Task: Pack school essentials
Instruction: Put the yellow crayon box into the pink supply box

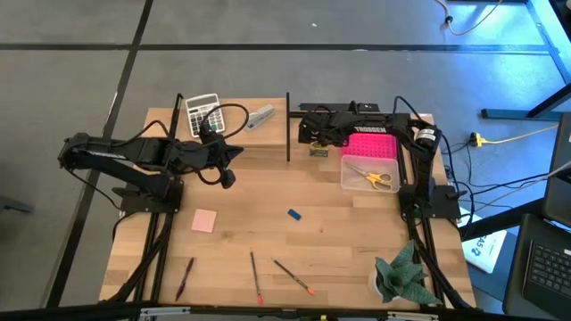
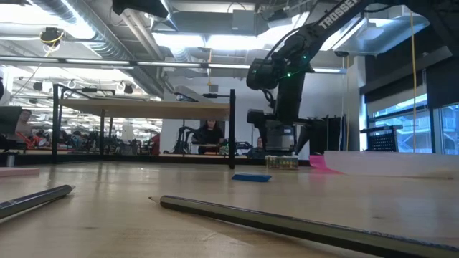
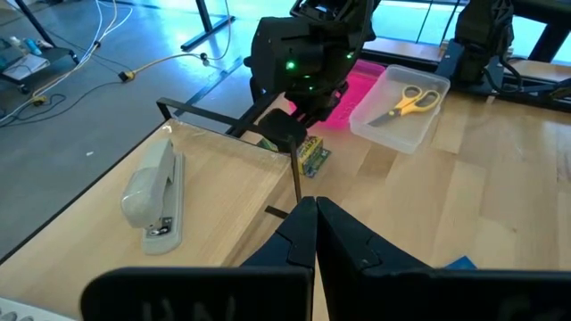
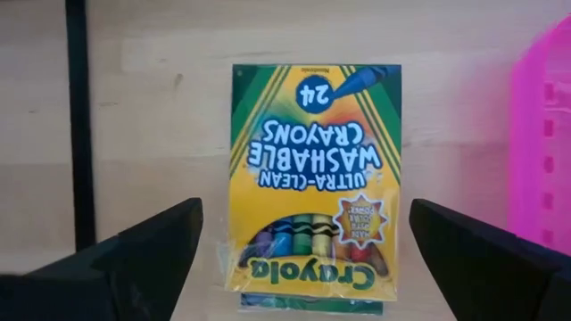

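- High view: the wooden table carries a white-grey calculator and a grey stapler at its far edge, near the left arm; a green paper plant sits at the near right corner.
- A thin black upright post stands on the table between the stapler and the right arm, with a dark line running from it across the board. In the right wrist view this dark bar stands beside the crayon box.
- A clear plastic bin lies by the right arm's base; the yellow-handled scissors lie inside it, and a bright pink case lies just behind it.
- The right gripper hangs over the far part of the table, its fingers spread wide apart and holding nothing.
- The crayon box lies flat on the wood directly between those spread fingers in the right wrist view, not touched by either one, with the pink case at its side.
- The left gripper is pressed together with nothing between its fingers; it hovers near the calculator, pointing toward the post.
- The blue eraser lies mid-table, well apart from both grippers; the pink note pad lies nearer the left arm.
- Three pencils lie along the near edge, spread apart from one another.
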### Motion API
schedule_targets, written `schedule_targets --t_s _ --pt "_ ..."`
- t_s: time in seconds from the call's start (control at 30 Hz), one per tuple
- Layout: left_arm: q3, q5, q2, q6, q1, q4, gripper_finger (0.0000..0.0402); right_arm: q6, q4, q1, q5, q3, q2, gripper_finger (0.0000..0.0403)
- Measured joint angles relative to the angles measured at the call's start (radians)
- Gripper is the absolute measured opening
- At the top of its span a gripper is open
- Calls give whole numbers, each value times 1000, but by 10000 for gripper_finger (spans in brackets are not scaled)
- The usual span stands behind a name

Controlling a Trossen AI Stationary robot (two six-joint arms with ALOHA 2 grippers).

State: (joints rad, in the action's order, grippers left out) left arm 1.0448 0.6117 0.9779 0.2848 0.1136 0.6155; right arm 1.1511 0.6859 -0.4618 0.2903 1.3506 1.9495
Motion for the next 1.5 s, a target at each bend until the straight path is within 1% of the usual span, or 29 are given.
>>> schedule_targets --t_s 0.7,0.93,1.2,1.33,1.5 --pt "0 0 0 0 0 0 0 -7 -28 1 16 0 67 400" --pt "0 0 0 0 0 0 0 -109 -28 1 34 0 67 400" --pt "0 0 0 0 0 0 0 -105 -18 1 33 0 67 399" --pt "0 0 0 0 0 0 0 -97 -20 1 32 0 67 388" --pt "0 0 0 0 0 0 0 -108 -21 1 31 0 67 360"
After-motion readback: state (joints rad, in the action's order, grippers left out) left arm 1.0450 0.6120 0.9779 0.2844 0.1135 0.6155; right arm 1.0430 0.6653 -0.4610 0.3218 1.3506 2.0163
